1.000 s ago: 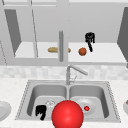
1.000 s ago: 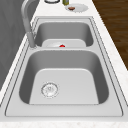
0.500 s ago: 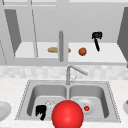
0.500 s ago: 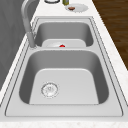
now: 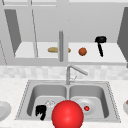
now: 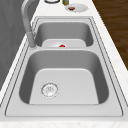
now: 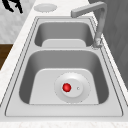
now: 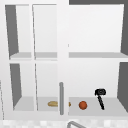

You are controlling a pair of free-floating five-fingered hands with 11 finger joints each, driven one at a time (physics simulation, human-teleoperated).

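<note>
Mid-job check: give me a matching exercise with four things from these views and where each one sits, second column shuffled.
Things:
1. right hand
2. left hand
3. orange ball
4. small red piece

Places:
A. on the round plate in the right basin of the sink
B. on the cabinet's lower shelf, just left of a hand
C. low at the front of the left basin
D. up at the lower shelf, right of the orange ball

Pairs: 1-D, 2-C, 3-B, 4-A
</note>
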